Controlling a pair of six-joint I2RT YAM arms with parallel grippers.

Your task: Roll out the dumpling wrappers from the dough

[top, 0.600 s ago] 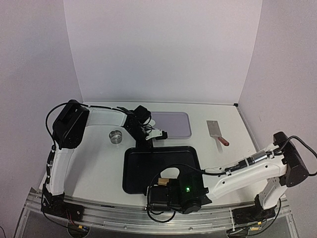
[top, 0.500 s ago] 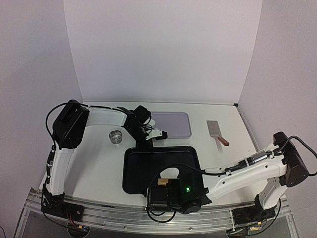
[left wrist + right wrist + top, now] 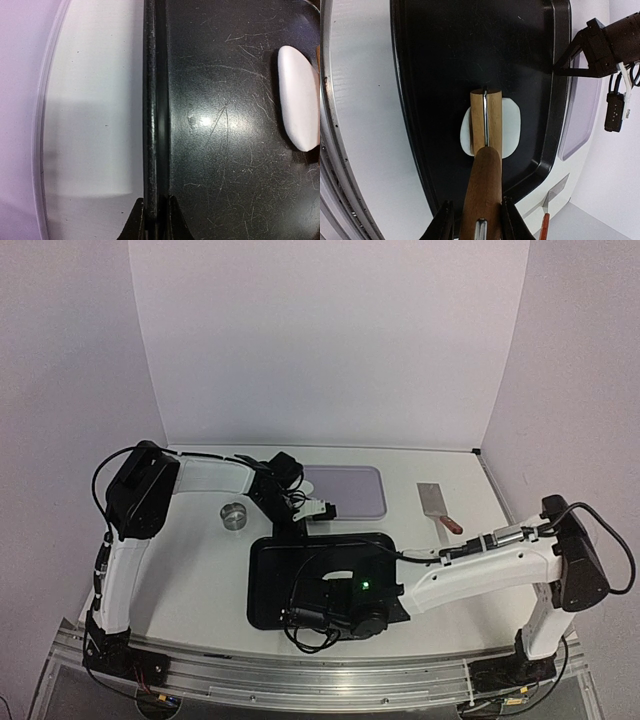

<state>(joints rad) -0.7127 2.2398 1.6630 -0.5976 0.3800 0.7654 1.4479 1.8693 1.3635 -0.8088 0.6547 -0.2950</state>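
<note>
The dough (image 3: pixel 511 125) is a flattened white oval in the black tray (image 3: pixel 445 60). It shows as a white sliver (image 3: pixel 338 574) in the top view and at the right edge (image 3: pixel 299 100) of the left wrist view. A wooden rolling pin (image 3: pixel 487 120) lies across it. My right gripper (image 3: pixel 475 212) is shut on the pin's brown handle, and sits over the tray's near part (image 3: pixel 318 608) in the top view. My left gripper (image 3: pixel 156 207) is shut on the tray's far rim (image 3: pixel 152 100), seen from above (image 3: pixel 298 525). One white dumpling wrapper is in view on the lilac board, partly hidden by my left arm.
A small metal ring (image 3: pixel 234 514) stands left of the tray. A lilac board (image 3: pixel 350 490) lies behind the tray. A metal scraper with a red handle (image 3: pixel 437 505) lies at the back right. The right arm stretches low across the table's right side.
My right arm has moved away from the near edge, farther over the tray, taking the rolling pin forward across the dough. The left gripper has stayed on the rim.
</note>
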